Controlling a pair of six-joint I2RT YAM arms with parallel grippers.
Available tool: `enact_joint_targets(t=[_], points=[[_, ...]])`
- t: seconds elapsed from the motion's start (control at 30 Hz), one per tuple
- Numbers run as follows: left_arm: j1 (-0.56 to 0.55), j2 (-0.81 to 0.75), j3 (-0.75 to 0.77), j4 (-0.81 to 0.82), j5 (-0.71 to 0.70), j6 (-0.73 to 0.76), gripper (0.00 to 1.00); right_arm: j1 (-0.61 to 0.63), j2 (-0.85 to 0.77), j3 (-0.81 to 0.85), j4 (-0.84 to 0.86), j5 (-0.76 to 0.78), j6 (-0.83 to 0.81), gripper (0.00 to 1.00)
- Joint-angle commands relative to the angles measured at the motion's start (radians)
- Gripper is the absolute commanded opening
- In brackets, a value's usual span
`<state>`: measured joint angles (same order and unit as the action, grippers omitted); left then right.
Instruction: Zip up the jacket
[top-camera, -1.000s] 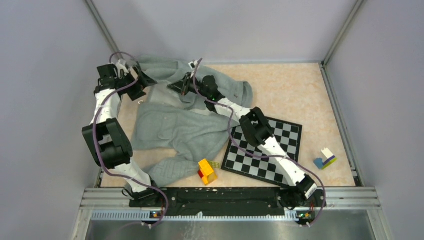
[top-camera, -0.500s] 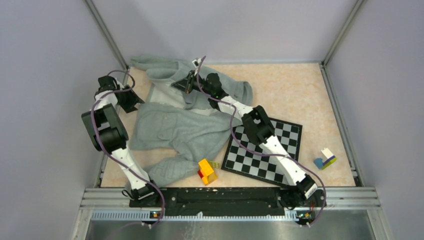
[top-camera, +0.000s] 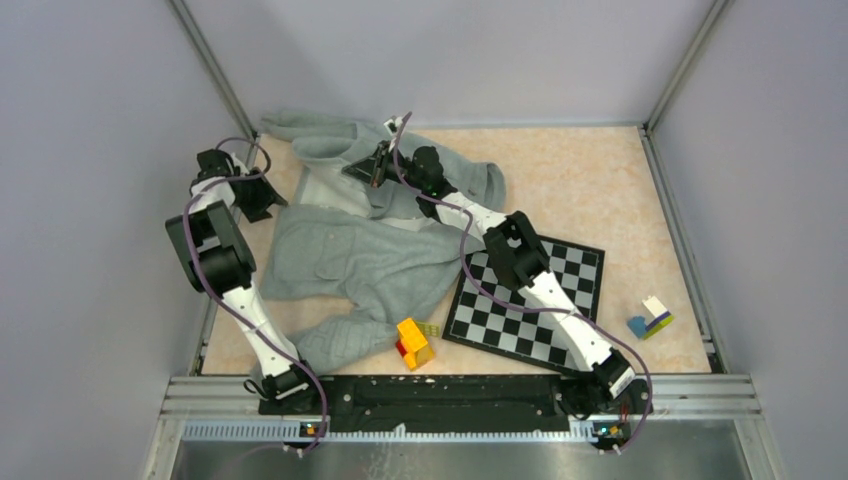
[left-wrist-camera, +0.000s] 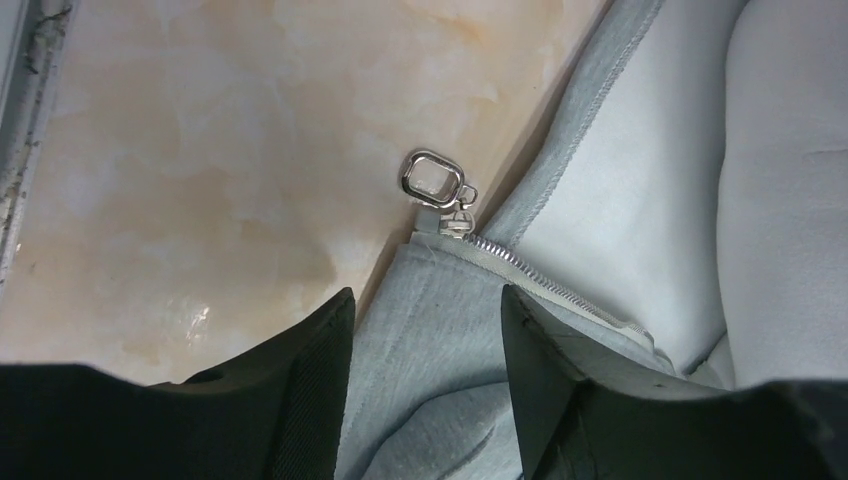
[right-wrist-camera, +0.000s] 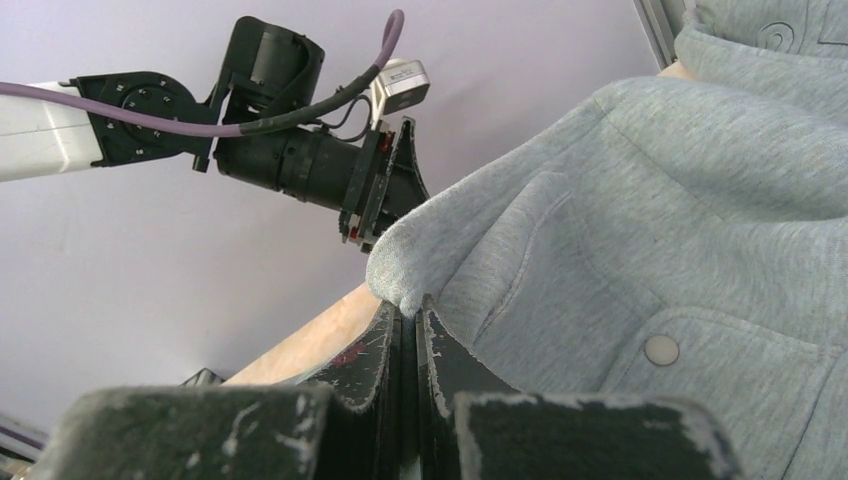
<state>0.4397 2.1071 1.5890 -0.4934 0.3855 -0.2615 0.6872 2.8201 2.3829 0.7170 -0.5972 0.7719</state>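
Note:
The light grey jacket (top-camera: 350, 260) lies rumpled on the table, front open. My left gripper (top-camera: 268, 198) is open at the jacket's left edge. In the left wrist view its open jaws (left-wrist-camera: 425, 310) hover over a grey corner of the jacket (left-wrist-camera: 640, 200). The silver zipper pull (left-wrist-camera: 433, 180) and the zipper teeth (left-wrist-camera: 530, 270) lie just ahead of them. My right gripper (top-camera: 362, 170) is shut on a fold of the jacket near its far part. The right wrist view shows the closed gripper (right-wrist-camera: 410, 308) pinching grey fabric (right-wrist-camera: 650, 200) and holding it raised.
A black-and-white chessboard (top-camera: 525, 295) lies right of the jacket, under the right arm. A yellow and red block (top-camera: 413, 342) sits by the jacket's near sleeve. A small blue, white and yellow block (top-camera: 650, 320) sits at the right. Walls stand close on three sides.
My left gripper has moved left and nearer, off the jacket's far upper part to its left edge. The jacket's far left part now lies uncovered. The right gripper has shifted only slightly.

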Motion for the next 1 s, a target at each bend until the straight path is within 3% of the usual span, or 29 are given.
enact_joint_targets(t=[0.0, 0.23, 0.4, 0.57, 0.73, 0.97], points=[[0.005, 0.046, 0.031, 0.006, 0.059, 0.016, 0.57, 0.008, -0.004, 0.017, 0.048, -0.008, 0.005, 0.0], [0.005, 0.074, 0.005, 0.025, 0.108, 0.001, 0.44, 0.008, -0.006, 0.016, 0.046, -0.007, 0.004, 0.0], [0.007, 0.059, -0.027, 0.102, 0.214, -0.025, 0.25, 0.008, -0.009, 0.015, 0.048, -0.006, 0.008, 0.0], [0.016, 0.039, -0.053, 0.15, 0.274, -0.057, 0.22, 0.009, -0.013, 0.016, 0.048, -0.001, 0.006, 0.0], [0.03, 0.023, -0.076, 0.185, 0.332, -0.092, 0.3, 0.009, -0.007, 0.018, 0.044, -0.002, 0.006, 0.0], [0.043, -0.034, -0.143, 0.262, 0.342, -0.141, 0.29, 0.01, -0.007, 0.026, 0.036, 0.003, 0.002, 0.0]])
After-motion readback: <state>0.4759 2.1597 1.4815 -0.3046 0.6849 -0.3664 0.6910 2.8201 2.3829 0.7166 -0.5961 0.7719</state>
